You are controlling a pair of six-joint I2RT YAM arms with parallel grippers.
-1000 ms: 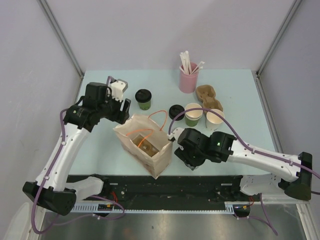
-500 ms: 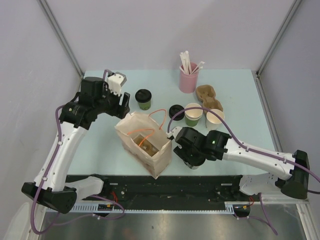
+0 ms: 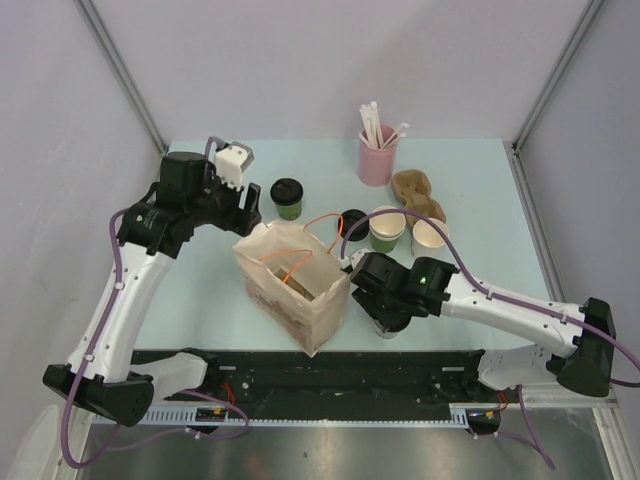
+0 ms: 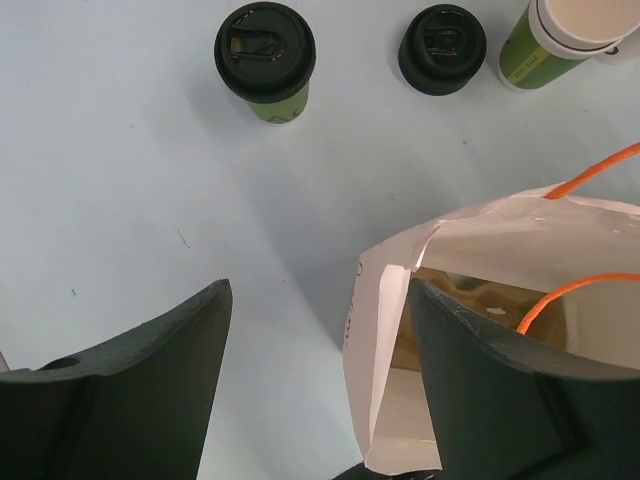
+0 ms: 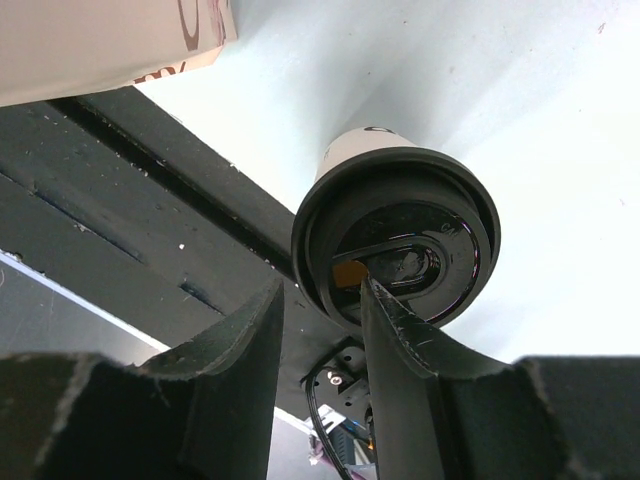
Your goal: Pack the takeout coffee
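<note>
Left gripper [image 4: 320,295] stands wide at the bag [image 4: 500,230] rim. Right gripper [image 5: 322,290], at the bag's four o'clock, sits narrow over the white cup [image 5: 352,148]. I can't tell whether it grips, so I'd centre it on the lid before lifting.

Left hand [image 4: 320,300] spread wide, right hand [image 5: 322,300] pointing down, fingers narrowly apart.

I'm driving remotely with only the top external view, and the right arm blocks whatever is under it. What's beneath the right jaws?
Observer: The right wrist view shows a white cup with a black lid just beyond the right gripper, by the near edge of the table.
Operator: Are the jaws gripping it?
Observer: They stand apart at the lid. I can't tell whether they touch it.
Operator: And the left side?
Observer: On the left gripper the jaws are wide open, with the rim of the paper bag lying between them.
</note>
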